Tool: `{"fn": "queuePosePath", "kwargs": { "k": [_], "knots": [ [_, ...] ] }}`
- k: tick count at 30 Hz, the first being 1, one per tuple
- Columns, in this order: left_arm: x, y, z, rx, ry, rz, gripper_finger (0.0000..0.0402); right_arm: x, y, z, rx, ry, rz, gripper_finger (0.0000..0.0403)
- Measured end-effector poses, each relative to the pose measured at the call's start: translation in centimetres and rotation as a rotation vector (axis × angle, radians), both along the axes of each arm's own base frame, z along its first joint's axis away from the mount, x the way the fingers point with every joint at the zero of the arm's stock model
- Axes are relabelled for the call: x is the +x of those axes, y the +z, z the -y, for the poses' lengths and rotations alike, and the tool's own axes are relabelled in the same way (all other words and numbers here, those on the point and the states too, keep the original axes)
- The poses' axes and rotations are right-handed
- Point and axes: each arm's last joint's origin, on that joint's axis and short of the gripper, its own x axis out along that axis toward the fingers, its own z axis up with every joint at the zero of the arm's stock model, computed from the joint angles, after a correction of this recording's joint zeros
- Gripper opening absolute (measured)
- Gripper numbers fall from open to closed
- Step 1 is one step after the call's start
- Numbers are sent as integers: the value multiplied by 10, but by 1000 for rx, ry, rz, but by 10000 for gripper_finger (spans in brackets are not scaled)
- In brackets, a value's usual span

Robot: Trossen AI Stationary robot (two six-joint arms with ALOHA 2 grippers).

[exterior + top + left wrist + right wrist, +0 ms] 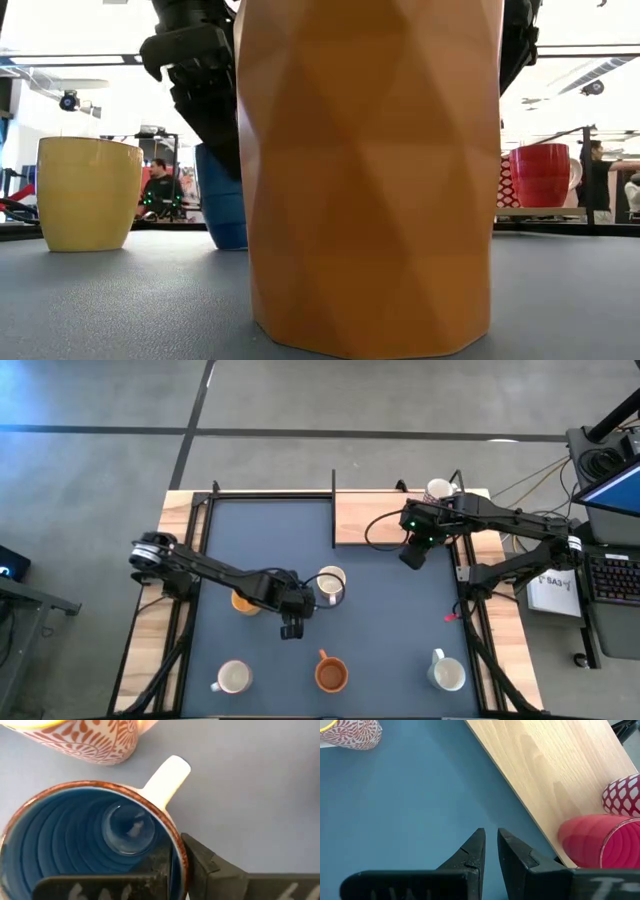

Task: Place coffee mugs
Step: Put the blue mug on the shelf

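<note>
1. Dark-fingered and clamping with the left gripper point(175, 856) on the wall of the blue mug point(100, 820), one finger inside, one outside, at mid-table.
2. Standing just beside a red-patterned white mug point(90, 740) and near the yellow-orange mug point(243, 602).
3. Hovering with the right gripper point(490, 845) over the mat's far right part, fingers nearly pressed together, pinching nothing.
4. Sitting close by on the wooden board point(555, 765): the red mug point(590, 840), touching a dotted mug point(622, 795).
5. Resting along the near edge of the grey-blue mat point(390, 620): two white mugs point(232, 678) point(447, 674) flanking the orange-brown mug point(331, 674).
6. Showing beyond the table: concrete floor point(300, 400), and a seated person point(160, 185) in a bright workroom.
</note>
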Motion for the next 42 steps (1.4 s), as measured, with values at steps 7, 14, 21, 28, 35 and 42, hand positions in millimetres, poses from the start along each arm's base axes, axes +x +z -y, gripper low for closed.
{"fn": "queuePosePath", "kwargs": {
  "k": [7,14,21,28,35,42],
  "knots": [
    [3,20,1,-17,-7,50,9,0,0,0,-1,2,1,38],
    [18,51,8,-114,-51,143,6,0,-2,0,-1,7,-7,38],
    [40,71,14,-93,-139,220,6,2,-9,0,-3,16,-12,38],
    [58,72,15,-47,-207,240,6,0,-26,0,12,21,-74,38],
    [73,76,14,4,-287,352,8,-1,-42,0,16,30,-98,38],
    [85,77,-2,131,-305,427,9,3,-52,1,6,45,-66,38]
  ]
}}
